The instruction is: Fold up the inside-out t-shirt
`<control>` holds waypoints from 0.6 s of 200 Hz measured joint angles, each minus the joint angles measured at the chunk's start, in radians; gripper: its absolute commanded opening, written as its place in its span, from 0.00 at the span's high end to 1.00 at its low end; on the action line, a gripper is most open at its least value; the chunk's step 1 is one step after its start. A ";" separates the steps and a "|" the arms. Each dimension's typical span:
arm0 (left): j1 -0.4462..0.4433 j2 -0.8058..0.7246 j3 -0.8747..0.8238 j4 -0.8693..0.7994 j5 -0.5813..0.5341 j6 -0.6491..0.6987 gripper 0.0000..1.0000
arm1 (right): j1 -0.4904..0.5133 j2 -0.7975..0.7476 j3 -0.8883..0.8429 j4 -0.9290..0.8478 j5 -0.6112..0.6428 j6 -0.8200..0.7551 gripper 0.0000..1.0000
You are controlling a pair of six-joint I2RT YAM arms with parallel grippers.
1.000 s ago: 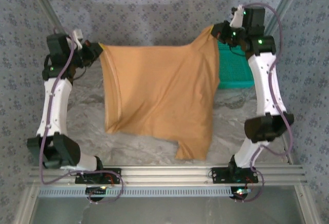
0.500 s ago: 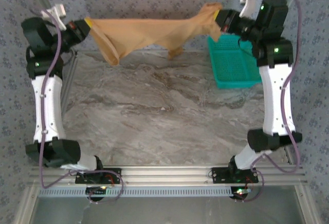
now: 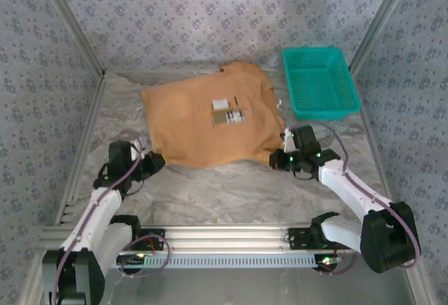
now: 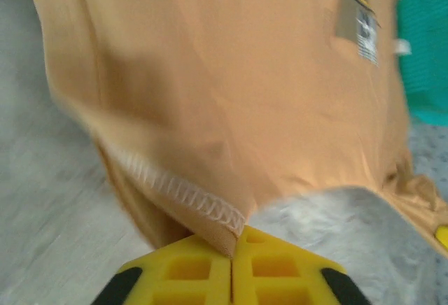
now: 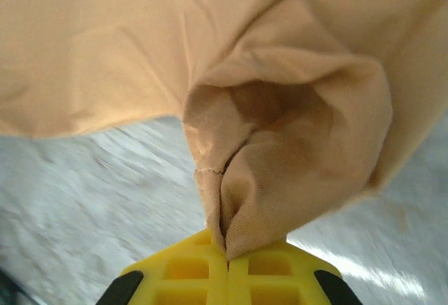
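The shirt (image 3: 210,119) is laid flat on the desk (image 3: 231,186), toward twelve o'clock. Its seven and five o'clock corners are clenched by the left pincer (image 3: 157,160) and right pincer (image 3: 279,157). Spreading is judged done; release and a regrasp for folding are called for.

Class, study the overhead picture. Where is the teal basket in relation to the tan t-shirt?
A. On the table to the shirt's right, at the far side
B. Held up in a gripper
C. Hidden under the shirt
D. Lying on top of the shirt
A: in the top view the teal basket stands on the table beside the right edge of the spread t-shirt, uncovered and ungripped.
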 measured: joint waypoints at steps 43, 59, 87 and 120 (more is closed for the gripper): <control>0.000 -0.094 -0.031 -0.094 -0.141 -0.087 0.41 | 0.008 -0.123 -0.139 0.039 0.019 0.051 0.52; 0.001 -0.087 -0.002 -0.151 -0.179 -0.094 0.41 | 0.008 -0.185 -0.147 0.023 0.027 0.064 0.34; 0.005 -0.051 0.124 -0.223 -0.257 -0.079 0.41 | 0.010 -0.340 -0.133 -0.062 0.072 0.071 0.20; 0.061 0.156 0.283 -0.200 -0.274 -0.046 0.48 | 0.009 -0.421 -0.005 -0.154 0.147 0.074 0.21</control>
